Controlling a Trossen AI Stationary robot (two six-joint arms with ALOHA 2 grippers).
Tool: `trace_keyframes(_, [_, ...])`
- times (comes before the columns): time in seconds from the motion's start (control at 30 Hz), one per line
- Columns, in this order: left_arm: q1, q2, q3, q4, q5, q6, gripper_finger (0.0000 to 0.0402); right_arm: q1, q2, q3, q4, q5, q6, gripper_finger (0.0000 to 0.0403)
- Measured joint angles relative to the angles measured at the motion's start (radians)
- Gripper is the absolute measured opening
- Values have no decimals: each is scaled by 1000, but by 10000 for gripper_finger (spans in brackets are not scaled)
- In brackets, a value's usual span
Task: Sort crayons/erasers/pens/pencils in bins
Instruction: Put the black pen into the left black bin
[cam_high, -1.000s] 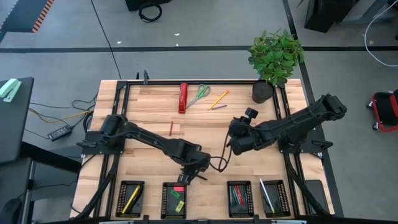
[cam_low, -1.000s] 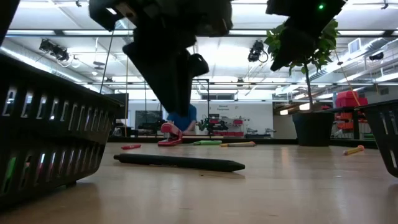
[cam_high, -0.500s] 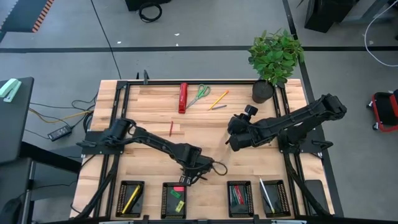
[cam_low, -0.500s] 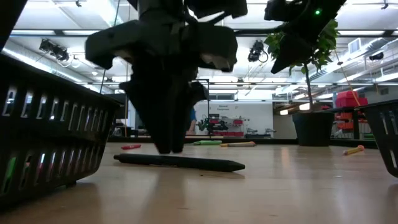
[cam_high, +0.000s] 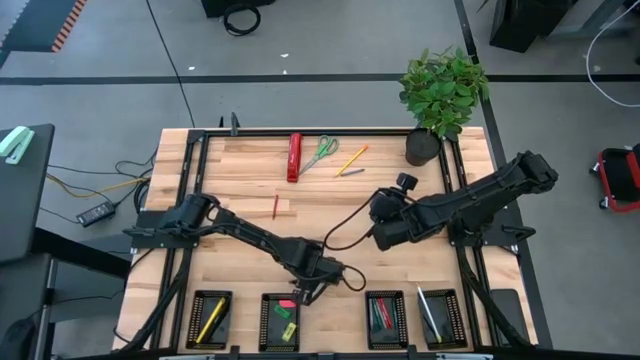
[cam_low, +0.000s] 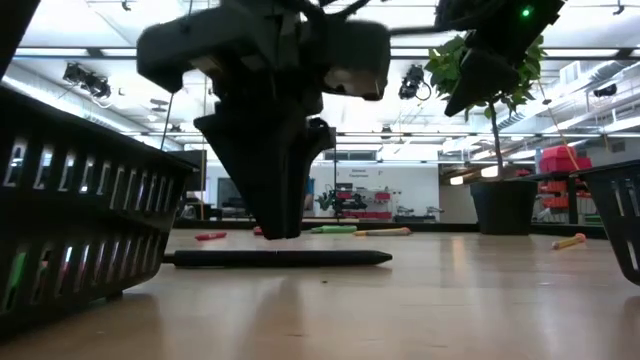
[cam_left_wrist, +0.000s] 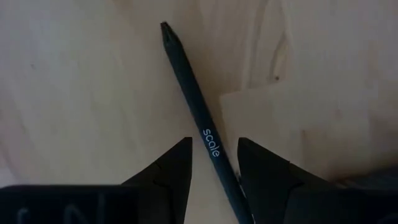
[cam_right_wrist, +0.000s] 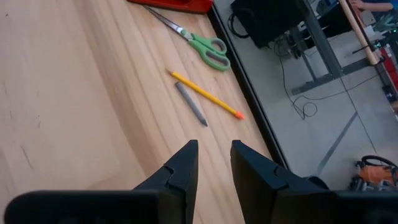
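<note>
A black pen (cam_left_wrist: 202, 127) lies flat on the wood near the bins, and shows as a dark bar (cam_low: 277, 258) in the low view. My left gripper (cam_left_wrist: 214, 146) (cam_high: 313, 281) is low over it, open and pointing down, with one finger on each side of the pen's rear half. My right gripper (cam_right_wrist: 214, 152) (cam_high: 379, 232) hangs open above the table's right middle, touching nothing. Four black bins stand along the near edge: one with yellow sticks (cam_high: 210, 318), one with erasers (cam_high: 281, 320), one with red sticks (cam_high: 385, 318), one with pens (cam_high: 437, 316). My left gripper comes at the black pen from above, its fingers (cam_left_wrist: 171, 171) astride the barrel (cam_left_wrist: 211, 146) and set across it. A gap shows on both sides of the barrel. I cannot tell whether a fingertip touches the pen, which lies on the table.
At the far edge lie a red bar tool (cam_high: 293, 157), green scissors (cam_high: 320, 152), a yellow pencil (cam_high: 352, 158) and a short grey stick (cam_high: 350, 171). A red crayon (cam_high: 275, 206) lies left of centre. A potted plant (cam_high: 440, 95) stands at the far right corner. A cable loops between the arms.
My left gripper has turned about its wrist, come down toward the table and moved slightly toward the near edge, so that it now stands over the pen. The pen has swung a little on the table: it now lies level across the low view.
</note>
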Motion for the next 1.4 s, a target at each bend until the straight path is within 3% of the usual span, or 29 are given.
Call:
trace_keyframes(0.53, [36,67,2,-21,-25,-102,130,0,0,0,-33,-4,33,102])
trace_keyframes(0.8, [57,69,-1,4,-31,48,99,0,0,0,-45,25,18,102])
trace_keyframes(1.03, [89,70,-2,37,-33,91,37,0,0,0,-73,104,18,102])
trace_keyframes(1.4, [126,66,-2,62,-72,107,34,0,0,0,-161,118,81,102])
